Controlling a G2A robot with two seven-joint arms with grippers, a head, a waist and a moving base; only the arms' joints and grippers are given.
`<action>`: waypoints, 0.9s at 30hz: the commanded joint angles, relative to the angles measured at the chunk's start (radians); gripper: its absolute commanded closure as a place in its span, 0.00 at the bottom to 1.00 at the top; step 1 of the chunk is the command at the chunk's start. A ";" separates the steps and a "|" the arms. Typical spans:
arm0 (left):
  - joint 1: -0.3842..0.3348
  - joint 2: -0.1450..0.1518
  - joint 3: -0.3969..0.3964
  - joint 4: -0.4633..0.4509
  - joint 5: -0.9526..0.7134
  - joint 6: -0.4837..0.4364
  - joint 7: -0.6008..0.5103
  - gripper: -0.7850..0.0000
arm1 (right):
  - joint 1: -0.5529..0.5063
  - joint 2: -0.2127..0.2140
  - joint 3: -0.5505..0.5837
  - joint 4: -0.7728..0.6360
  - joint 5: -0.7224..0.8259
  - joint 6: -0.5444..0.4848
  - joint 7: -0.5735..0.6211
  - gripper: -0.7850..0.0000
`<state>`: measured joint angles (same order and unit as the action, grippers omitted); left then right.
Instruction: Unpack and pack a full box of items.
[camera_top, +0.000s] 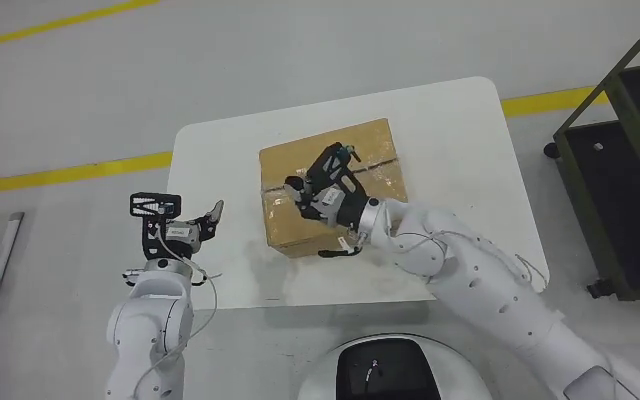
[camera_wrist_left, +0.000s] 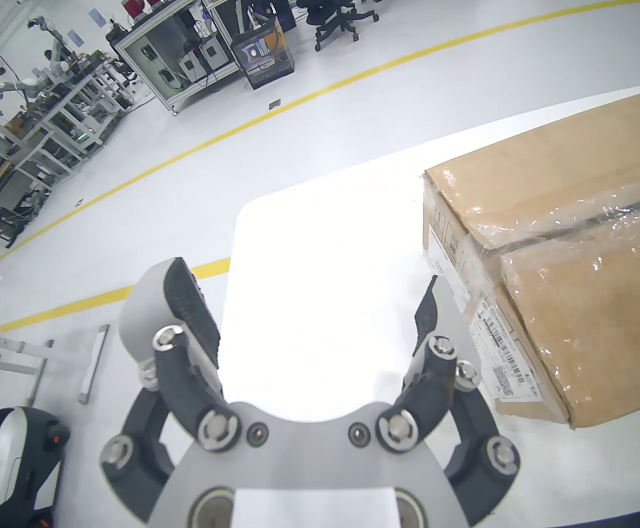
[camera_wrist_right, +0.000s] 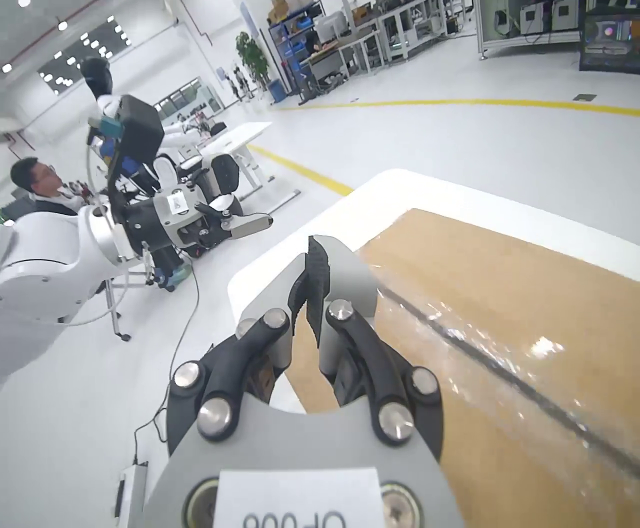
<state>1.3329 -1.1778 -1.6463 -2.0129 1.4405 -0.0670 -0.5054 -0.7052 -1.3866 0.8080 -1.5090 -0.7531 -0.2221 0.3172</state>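
One cardboard box is sitting in the middle of the table, its seam under clear tape. I am holding my right gripper, fingers pressed together, over the box top. My left gripper is hovering spread wide beside the box, not touching it.
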 joint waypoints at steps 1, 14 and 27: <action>0.000 0.000 0.000 0.000 0.000 0.000 0.000 0.00 | 0.038 -0.023 -0.055 0.071 -0.002 0.018 -0.047 1.00; 0.000 0.000 0.000 0.000 0.000 0.000 0.000 0.00 | 0.061 -0.077 -0.089 0.259 -0.010 0.114 -0.112 1.00; 0.000 0.000 0.000 0.000 0.000 0.000 0.000 0.00 | -0.091 -0.024 0.104 0.095 -0.092 0.190 -0.040 1.00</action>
<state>1.3331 -1.1778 -1.6461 -2.0129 1.4401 -0.0666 -0.5054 -0.7826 -1.4148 0.8936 -1.3978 -0.8410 -0.0333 0.2708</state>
